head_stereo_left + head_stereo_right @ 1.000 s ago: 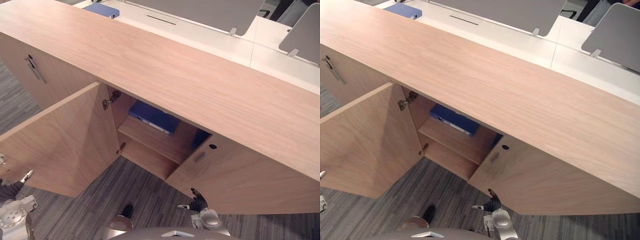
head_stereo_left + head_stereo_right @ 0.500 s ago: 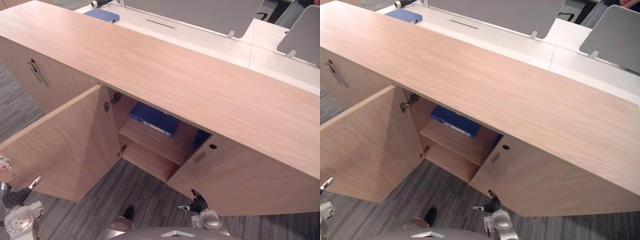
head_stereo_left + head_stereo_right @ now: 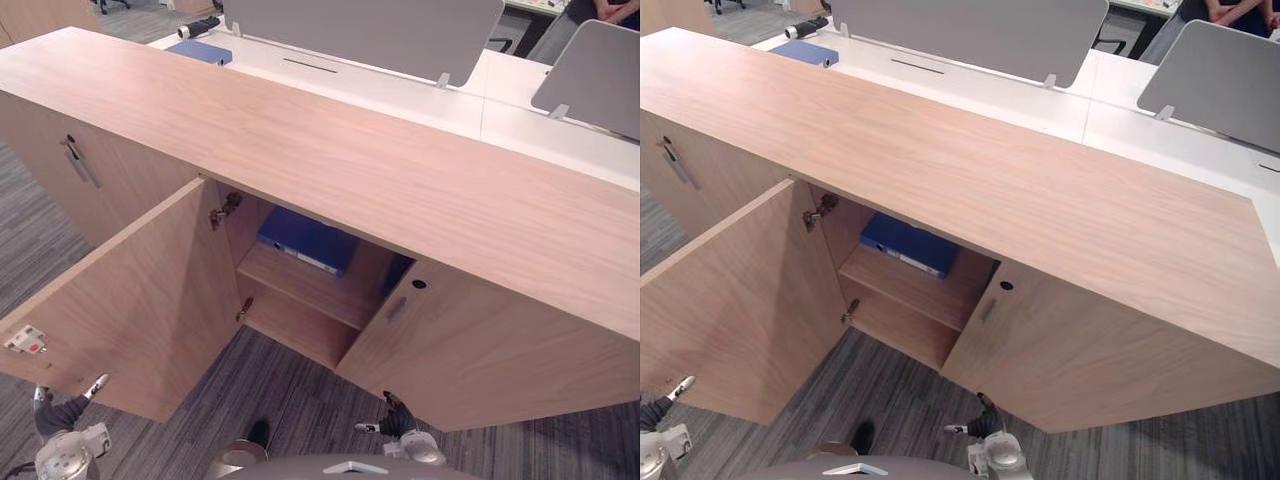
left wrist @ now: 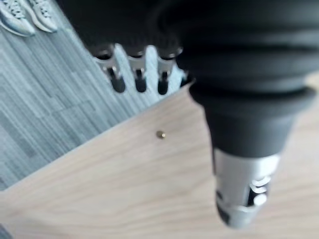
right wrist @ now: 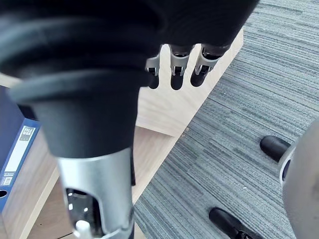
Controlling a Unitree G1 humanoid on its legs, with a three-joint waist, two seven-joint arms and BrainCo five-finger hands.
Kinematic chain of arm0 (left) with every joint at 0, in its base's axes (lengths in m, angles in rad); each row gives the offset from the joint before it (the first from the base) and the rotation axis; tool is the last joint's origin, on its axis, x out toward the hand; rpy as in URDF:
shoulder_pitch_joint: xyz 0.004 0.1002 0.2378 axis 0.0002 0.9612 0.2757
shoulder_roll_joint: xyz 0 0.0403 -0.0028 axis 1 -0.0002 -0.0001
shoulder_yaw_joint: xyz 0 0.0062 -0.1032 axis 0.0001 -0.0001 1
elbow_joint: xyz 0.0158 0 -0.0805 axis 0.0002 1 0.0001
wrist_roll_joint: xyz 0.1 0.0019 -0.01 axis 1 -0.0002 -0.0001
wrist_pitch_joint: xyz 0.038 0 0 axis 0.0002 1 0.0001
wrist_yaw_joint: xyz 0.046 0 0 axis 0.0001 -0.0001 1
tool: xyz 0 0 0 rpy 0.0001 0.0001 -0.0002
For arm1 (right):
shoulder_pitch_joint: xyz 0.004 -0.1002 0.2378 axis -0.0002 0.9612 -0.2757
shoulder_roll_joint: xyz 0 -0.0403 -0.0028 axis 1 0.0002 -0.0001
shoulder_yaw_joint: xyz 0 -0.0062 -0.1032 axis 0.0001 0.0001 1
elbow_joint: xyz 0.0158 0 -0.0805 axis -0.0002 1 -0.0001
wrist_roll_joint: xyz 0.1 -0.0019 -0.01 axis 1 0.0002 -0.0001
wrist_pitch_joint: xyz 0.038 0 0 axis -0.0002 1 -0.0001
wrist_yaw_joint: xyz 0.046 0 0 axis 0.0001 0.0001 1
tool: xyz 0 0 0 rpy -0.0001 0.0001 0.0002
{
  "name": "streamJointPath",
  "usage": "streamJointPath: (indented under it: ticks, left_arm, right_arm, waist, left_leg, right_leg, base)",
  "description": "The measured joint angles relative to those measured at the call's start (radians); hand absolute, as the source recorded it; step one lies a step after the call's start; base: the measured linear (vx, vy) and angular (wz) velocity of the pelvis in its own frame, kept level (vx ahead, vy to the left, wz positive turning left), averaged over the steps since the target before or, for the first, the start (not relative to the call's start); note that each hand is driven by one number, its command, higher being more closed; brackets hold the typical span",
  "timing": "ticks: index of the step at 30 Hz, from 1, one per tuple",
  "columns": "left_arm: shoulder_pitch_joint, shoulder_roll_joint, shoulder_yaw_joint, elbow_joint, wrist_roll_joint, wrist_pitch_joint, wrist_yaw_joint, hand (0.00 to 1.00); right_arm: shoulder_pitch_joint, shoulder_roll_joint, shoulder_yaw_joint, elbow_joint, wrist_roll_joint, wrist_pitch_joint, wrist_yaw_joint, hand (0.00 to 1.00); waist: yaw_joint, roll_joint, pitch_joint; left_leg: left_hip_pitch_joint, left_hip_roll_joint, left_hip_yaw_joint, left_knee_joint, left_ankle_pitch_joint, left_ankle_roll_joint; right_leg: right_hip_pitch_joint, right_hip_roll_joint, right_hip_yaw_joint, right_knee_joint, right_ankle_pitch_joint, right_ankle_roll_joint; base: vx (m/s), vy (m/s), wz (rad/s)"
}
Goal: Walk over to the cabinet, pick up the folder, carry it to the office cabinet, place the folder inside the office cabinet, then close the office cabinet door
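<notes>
Blue folder [image 3: 305, 240] lies on the upper shelf [image 3: 300, 285] of the office cabinet [image 3: 400, 180]; right wrist view shows its spine label [image 5: 16, 148]. Left hand [image 3: 60, 412], near the open door [image 3: 140, 300], and right hand [image 3: 395, 418] hang with fingers loose, empty.

A long white desk [image 3: 1180, 145] runs across the far side. Grey privacy screens [image 3: 970, 35] stand upright on the desk, and grey striped carpet [image 3: 890, 395] lies in front of it

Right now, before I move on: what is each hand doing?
Left hand: open, fingers relaxed, holding nothing.
Right hand: open, holding nothing; the folder lies on the cabinet shelf.
</notes>
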Motion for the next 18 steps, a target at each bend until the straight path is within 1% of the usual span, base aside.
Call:
streamJointPath:
  ticks: [3, 5, 10, 12, 13, 14, 15, 16, 17, 18]
  left_arm:
    - [0.016, -0.013, -0.041, 0.034, 0.000, 0.005, 0.000, 0.00]
    - [0.037, -0.025, -0.065, 0.038, 0.000, 0.019, -0.001, 0.00]
    - [0.075, -0.049, -0.126, 0.052, 0.000, 0.040, -0.003, 0.00]
    - [0.078, -0.049, -0.161, 0.107, 0.002, 0.041, -0.021, 0.00]
    - [0.077, -0.047, -0.173, 0.126, 0.015, 0.052, -0.030, 0.00]
    - [0.075, -0.045, -0.189, 0.126, 0.063, 0.091, -0.030, 0.00]
    - [0.080, -0.039, -0.209, 0.126, 0.034, 0.094, -0.061, 0.00]
    - [0.082, -0.032, -0.230, 0.124, 0.030, 0.086, -0.083, 0.00]
    - [0.089, -0.020, -0.280, 0.109, 0.028, 0.077, -0.127, 0.00]
    - [0.103, -0.024, -0.318, 0.106, 0.007, 0.070, -0.164, 0.00]
  right_arm:
    - [0.002, 0.002, -0.001, 0.000, 0.000, 0.000, 0.000, 0.00]
    - [0.001, 0.004, -0.001, 0.000, 0.000, 0.000, 0.001, 0.00]
    - [0.010, 0.004, -0.010, 0.000, 0.000, 0.000, 0.001, 0.00]
    - [0.013, 0.005, -0.010, 0.000, 0.000, 0.000, 0.001, 0.00]
    - [0.013, 0.005, -0.010, -0.001, 0.000, 0.000, 0.002, 0.00]
    - [0.013, 0.004, -0.012, -0.001, 0.000, 0.001, 0.005, 0.00]
    - [0.019, 0.003, -0.019, -0.006, 0.001, 0.002, 0.006, 0.00]
    - [0.025, 0.002, -0.025, -0.012, 0.002, 0.002, 0.007, 0.00]
    - [0.034, 0.001, -0.036, -0.023, 0.002, 0.003, 0.008, 0.00]
    - [0.045, 0.000, -0.045, -0.044, 0.003, 0.002, 0.009, 0.00]
  waist:
    - [-0.001, 0.013, -0.009]
    - [-0.002, 0.020, -0.010]
    - [-0.006, 0.022, -0.011]
    - [-0.013, 0.022, -0.011]
    - [-0.020, 0.023, -0.011]
    - [-0.030, 0.023, -0.011]
    - [-0.036, 0.023, -0.011]
    - [-0.036, 0.024, -0.011]
    - [-0.038, 0.024, -0.010]
    - [-0.041, 0.027, -0.010]
  left_leg:
    - [-0.001, 0.001, 0.021, 0.000, 0.004, -0.003]
    - [-0.002, 0.002, 0.042, 0.000, 0.006, -0.004]
    - [-0.002, 0.004, 0.069, 0.000, 0.006, -0.002]
    - [-0.004, 0.007, 0.088, 0.000, 0.005, -0.001]
    - [-0.002, 0.008, 0.098, 0.000, 0.005, -0.001]
    - [-0.004, 0.008, 0.103, 0.000, 0.005, -0.001]
    - [-0.005, 0.009, 0.112, 0.000, 0.005, -0.001]
    - [-0.006, 0.009, 0.115, 0.000, 0.005, -0.001]
    - [-0.006, 0.009, 0.120, 0.000, 0.005, -0.001]
    - [-0.006, 0.009, 0.126, 0.001, 0.005, -0.001]
  right_leg:
    - [-0.017, 0.001, 0.029, -0.002, 0.007, 0.008]
    - [-0.025, 0.001, 0.051, -0.003, 0.014, 0.010]
    - [-0.036, 0.003, 0.083, -0.016, 0.026, 0.020]
    - [-0.047, 0.008, 0.113, -0.016, 0.026, 0.021]
    - [-0.052, 0.012, 0.133, -0.016, 0.027, 0.020]
    - [-0.056, 0.014, 0.144, -0.016, 0.027, 0.020]
    - [-0.061, 0.015, 0.157, -0.016, 0.027, 0.019]
    - [-0.064, 0.016, 0.160, -0.016, 0.027, 0.019]
    - [-0.066, 0.016, 0.166, -0.017, 0.027, 0.019]
    - [-0.072, 0.018, 0.179, -0.016, 0.027, 0.019]
  base:
    - [-0.02, 0.018, -0.14]
    - [-0.03, 0.023, -0.17]
    - [-0.04, 0.016, -0.14]
    - [-0.04, 0.012, -0.22]
    - [-0.03, 0.007, -0.23]
    - [-0.03, 0.010, -0.25]
    - [-0.03, 0.015, -0.19]
    - [-0.02, 0.017, -0.17]
    - [-0.02, 0.015, -0.15]
    - [-0.02, 0.014, -0.15]
